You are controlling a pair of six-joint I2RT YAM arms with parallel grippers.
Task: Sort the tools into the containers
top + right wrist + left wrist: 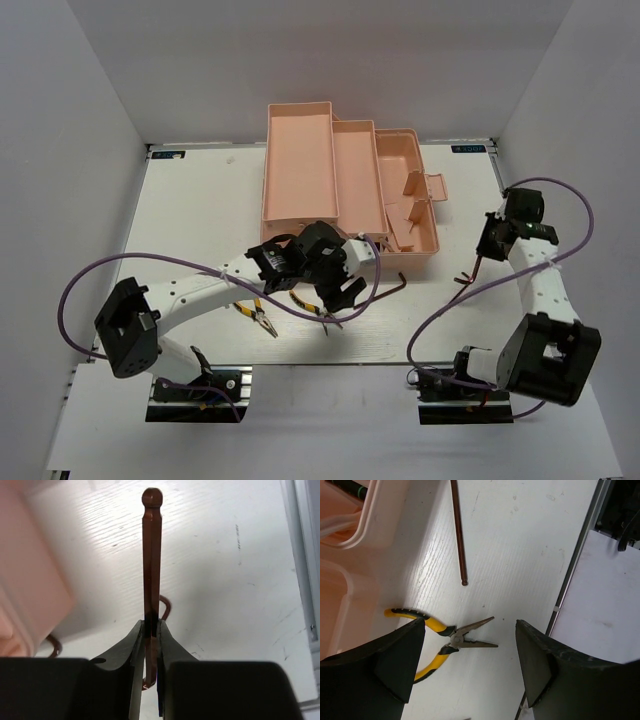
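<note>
The left gripper [469,642] holds its jaws wide apart above yellow-handled pliers [451,639] lying on the tabletop [520,540]. The handles sit under one jaw and the nose points toward the other, so the long axis spans the gap. The right gripper [151,630] pinches a brown hex key [151,555], whose shaft points straight ahead, with the pink toolbox [30,580] beside its jaws.

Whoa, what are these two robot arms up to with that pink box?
They are sorting tools into the open pink toolbox. The right gripper is clamped on a brown hex key over the table. The left gripper hangs open above yellow-handled pliers lying on the table. A second hex key lies nearby.
</note>
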